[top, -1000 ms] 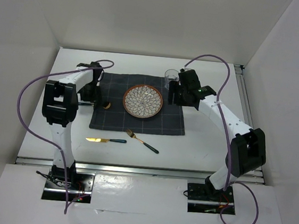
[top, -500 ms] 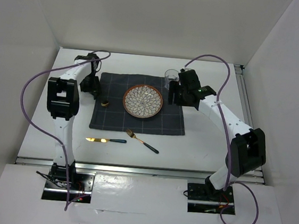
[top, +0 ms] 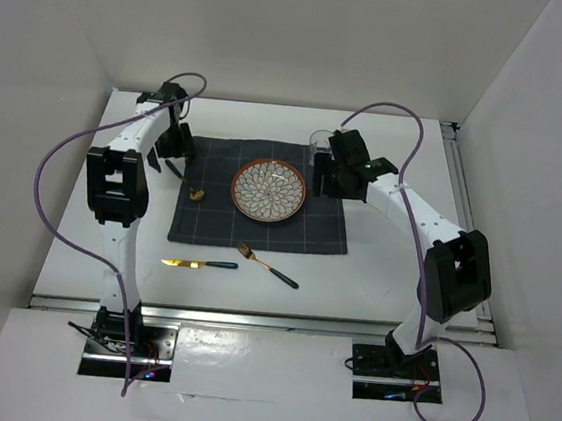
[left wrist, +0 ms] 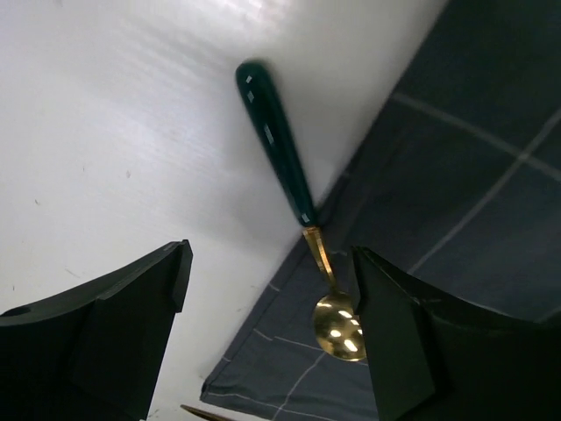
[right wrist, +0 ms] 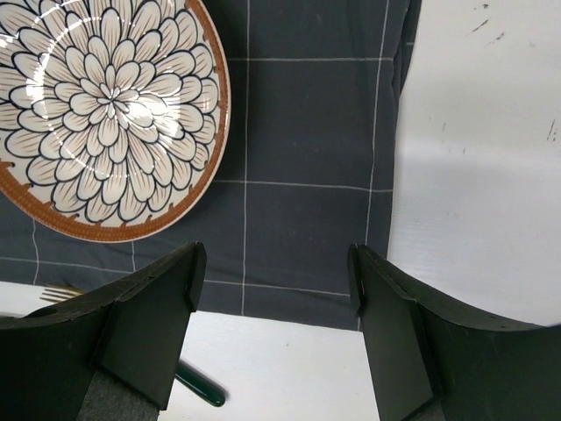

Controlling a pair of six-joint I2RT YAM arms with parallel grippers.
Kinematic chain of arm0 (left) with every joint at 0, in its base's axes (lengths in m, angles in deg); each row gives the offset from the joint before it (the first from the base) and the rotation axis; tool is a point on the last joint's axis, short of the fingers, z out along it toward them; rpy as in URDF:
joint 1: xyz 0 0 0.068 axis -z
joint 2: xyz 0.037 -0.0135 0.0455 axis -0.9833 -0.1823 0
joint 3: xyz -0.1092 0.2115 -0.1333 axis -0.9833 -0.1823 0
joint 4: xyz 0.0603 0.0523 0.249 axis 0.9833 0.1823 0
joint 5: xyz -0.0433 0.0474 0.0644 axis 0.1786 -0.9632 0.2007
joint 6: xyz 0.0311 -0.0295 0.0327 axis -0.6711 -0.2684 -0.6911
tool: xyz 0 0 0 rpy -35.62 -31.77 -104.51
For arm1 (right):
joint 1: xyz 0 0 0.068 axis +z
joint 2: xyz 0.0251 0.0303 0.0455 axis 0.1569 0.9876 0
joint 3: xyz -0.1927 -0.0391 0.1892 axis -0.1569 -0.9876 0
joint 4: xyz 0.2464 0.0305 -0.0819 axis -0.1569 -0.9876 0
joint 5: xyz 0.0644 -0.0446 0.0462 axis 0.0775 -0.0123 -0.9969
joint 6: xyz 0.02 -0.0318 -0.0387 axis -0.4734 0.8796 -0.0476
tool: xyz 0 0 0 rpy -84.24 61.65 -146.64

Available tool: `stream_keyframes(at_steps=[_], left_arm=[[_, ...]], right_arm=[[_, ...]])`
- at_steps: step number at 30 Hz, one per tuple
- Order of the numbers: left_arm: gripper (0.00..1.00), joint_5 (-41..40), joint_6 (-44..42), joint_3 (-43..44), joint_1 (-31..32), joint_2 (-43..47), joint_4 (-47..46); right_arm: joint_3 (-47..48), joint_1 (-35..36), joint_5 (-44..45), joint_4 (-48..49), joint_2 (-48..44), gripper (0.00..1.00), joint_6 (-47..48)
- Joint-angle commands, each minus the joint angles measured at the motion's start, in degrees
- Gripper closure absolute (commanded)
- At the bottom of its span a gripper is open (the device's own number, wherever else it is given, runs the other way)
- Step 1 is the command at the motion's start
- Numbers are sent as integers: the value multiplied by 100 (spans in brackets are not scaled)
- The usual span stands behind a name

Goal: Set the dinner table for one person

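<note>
The white dinner table (top: 385, 272) holds a dark grey checked placemat (top: 304, 231) with a flower-patterned plate (top: 269, 189) on it. A clear glass (top: 318, 144) stands at the mat's far right corner. A spoon (top: 186, 180) with a green handle (left wrist: 276, 140) and gold bowl (left wrist: 340, 326) lies across the mat's left edge. My left gripper (top: 175, 149) hangs open and empty above it (left wrist: 272, 338). My right gripper (top: 324, 180) is open and empty over the mat's right part (right wrist: 276, 324), beside the plate (right wrist: 105, 114). A knife (top: 198, 263) and a fork (top: 267, 264) lie near the front.
White walls close in the table at the back and on both sides. A metal rail (top: 462, 184) runs along the right edge. The fork's green handle end (right wrist: 200, 386) shows below the mat's near edge in the right wrist view.
My left gripper has moved toward the far side, still open above the spoon lying on the mat's left edge. My right arm has shifted slightly left.
</note>
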Motion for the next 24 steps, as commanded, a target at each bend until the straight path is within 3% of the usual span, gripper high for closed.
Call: stream_keyframes(at_steps=[1,8,11,16,24], left_arm=[[11,91,315,672,-71,-222,77],[14,-191,1044,938,-300,-619,-124],[14,212,1107,911,-528,-767,-396],[18,65,1247,1105,-757,-1058,112],[22,-304,1485,-1299,-924,355,-90]], right_arm=[[334,64,84,-1,110,23,70],[492,116,137,-116,163,23,70],[492,116,137,-168,163,23,122],[431,116,190,-169,163,23,122],[299,169,190,-116,-56,23,70]])
